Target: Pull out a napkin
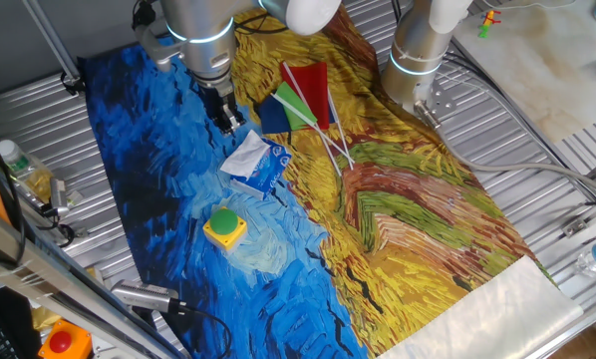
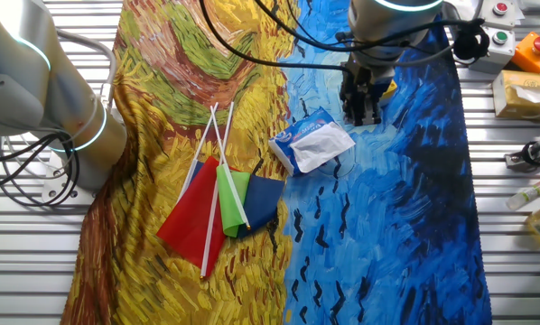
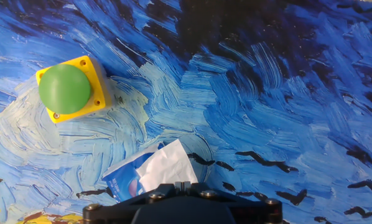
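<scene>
The white creased napkin (image 1: 246, 158) sticks out of the small blue tissue packet (image 1: 270, 172) lying on the painted cloth. Both also show in the other fixed view, the napkin (image 2: 322, 144) over the packet (image 2: 291, 140), and at the bottom of the hand view, the napkin (image 3: 167, 165) on the packet (image 3: 119, 182). My gripper (image 1: 232, 124) hangs just beside the napkin's far edge with its fingers pressed together and nothing visibly between them. It also shows in the other fixed view (image 2: 362, 116) and in the hand view (image 3: 180, 184).
A yellow box with a green button (image 1: 224, 225) stands in front of the packet and shows in the hand view (image 3: 68, 90). Small red, green and blue flags on white sticks (image 1: 303, 95) lie on the cloth. A second arm's base (image 1: 418, 60) stands at the back.
</scene>
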Robot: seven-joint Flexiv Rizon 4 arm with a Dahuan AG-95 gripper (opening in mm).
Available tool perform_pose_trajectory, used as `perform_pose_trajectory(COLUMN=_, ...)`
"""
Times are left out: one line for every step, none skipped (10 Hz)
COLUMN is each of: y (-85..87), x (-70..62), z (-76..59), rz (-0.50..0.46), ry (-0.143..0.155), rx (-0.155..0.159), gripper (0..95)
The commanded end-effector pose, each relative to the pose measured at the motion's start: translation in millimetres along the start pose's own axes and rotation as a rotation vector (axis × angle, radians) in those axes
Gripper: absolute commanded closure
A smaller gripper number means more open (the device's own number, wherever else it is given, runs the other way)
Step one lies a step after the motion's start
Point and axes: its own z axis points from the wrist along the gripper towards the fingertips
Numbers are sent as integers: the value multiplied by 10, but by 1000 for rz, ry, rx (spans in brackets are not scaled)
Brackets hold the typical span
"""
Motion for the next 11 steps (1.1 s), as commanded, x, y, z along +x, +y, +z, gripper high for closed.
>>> perform_pose_trajectory(y=-1, x=1, z=2, rz=0, ry=-1, rx=0, gripper=950)
perform_pose_trajectory(y=-1, x=1, z=2, rz=-1, ry=-1, rx=0, gripper=950)
perform_pose_trajectory(y=-1, x=1, z=2, rz=-2, ry=-2, rx=-1, gripper=950)
perform_pose_trajectory(y=-1, x=1, z=2, rz=-3, ry=-1, rx=-1, gripper=950)
perform_pose_trajectory(y=-1, x=1, z=2, rz=-5, ry=-1, rx=-1, gripper=950)
perform_pose_trajectory(y=-1, x=1, z=2, rz=-7, ry=-2, rx=-1, gripper=950)
perform_pose_trajectory(y=-3, x=1, z=-2, rz=-9, ry=-2, rx=-1, gripper=950)
perform_pose_trajectory(y=-7, x=0, z=-10, rz=-10, ry=-2, rx=-1, gripper=950)
perform_pose_trajectory(y=-20, x=-2, z=-38, rz=-11, ry=-2, rx=-2, gripper=950)
perform_pose_trajectory(y=-24, x=-3, z=-44, rz=-9, ry=-1, rx=-1, gripper=950)
perform_pose_trajectory(y=-24, x=-3, z=-45, rz=-6, ry=-2, rx=0, gripper=950)
